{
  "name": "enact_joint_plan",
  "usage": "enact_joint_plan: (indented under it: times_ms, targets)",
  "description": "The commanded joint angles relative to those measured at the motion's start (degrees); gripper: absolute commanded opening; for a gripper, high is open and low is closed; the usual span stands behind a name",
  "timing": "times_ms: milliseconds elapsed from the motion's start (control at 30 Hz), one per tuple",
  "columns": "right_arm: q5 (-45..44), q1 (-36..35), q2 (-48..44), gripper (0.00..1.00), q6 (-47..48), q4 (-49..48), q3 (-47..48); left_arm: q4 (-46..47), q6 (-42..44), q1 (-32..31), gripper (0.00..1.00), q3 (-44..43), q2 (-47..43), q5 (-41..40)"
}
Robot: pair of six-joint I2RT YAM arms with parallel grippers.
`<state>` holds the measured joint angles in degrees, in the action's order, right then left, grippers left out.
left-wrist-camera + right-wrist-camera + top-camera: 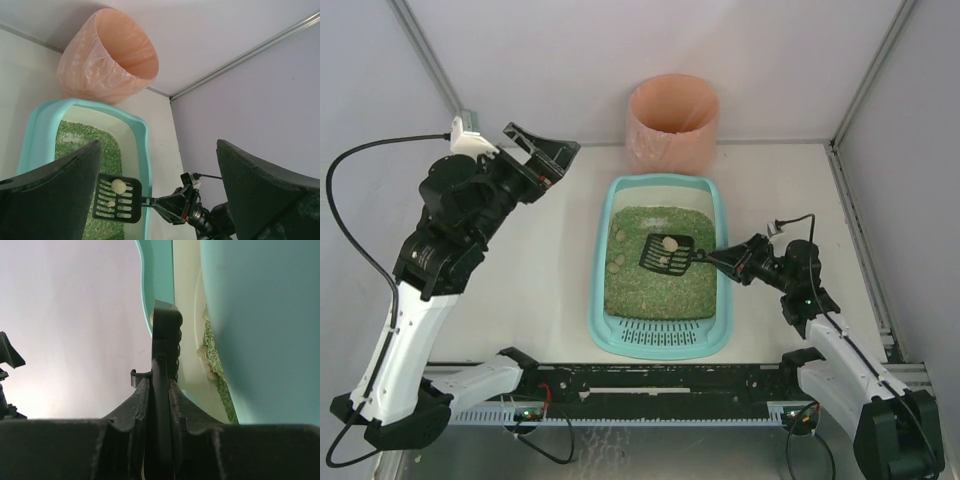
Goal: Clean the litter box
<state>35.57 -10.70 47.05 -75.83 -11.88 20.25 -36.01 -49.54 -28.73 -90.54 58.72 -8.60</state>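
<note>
Round pink-orange bin [672, 122], lined with a thin crinkled bag, upright and open-mouthed at the far edge of the white worktop [540, 290]. On the near side of the bin, well apart from it: small black slotted scoop [667, 255], blade roughly level, carrying two pale clumps [670, 243].

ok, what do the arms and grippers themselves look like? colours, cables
Left arm and right arm: white lower links, black joints. Left gripper and right gripper: black wedge-shaped fingers. A black cable loops beside the left arm; a thin wire arcs over the right wrist.
</note>
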Motion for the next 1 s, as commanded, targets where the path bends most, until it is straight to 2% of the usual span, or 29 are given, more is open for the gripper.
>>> enact_joint_plan:
  times_ms: [0,167,333,467,700,967]
  targets:
    - [1.87,1.58,-0.04,0.00,-0.08,-3.85,1.70,0.54,-0.02,0.57,1.00,1.53,-0.96,-0.22]
    - [1.67,3.56,-1.74,0.00,1.73,-0.60,5.11,0.87,6.47,4.95,1.00,14.14,-9.25,-4.84]
    - [0.65,4.14,-0.08,0.00,4.77,2.67,11.83,3.32,16.78,5.38,1.00,28.13,-18.68,-10.01]
    - [-2.42,4.19,3.85,0.00,9.16,6.45,19.87,3.92,21.62,5.44,1.00,35.74,-22.70,-9.61]
    - [-12.97,4.19,15.74,0.00,14.90,8.11,38.08,4.27,26.67,5.45,1.00,44.26,-26.42,-10.50]
    - [-23.66,3.93,37.57,0.00,28.64,14.19,63.40,3.80,27.00,5.44,1.00,48.51,-28.80,-12.83]
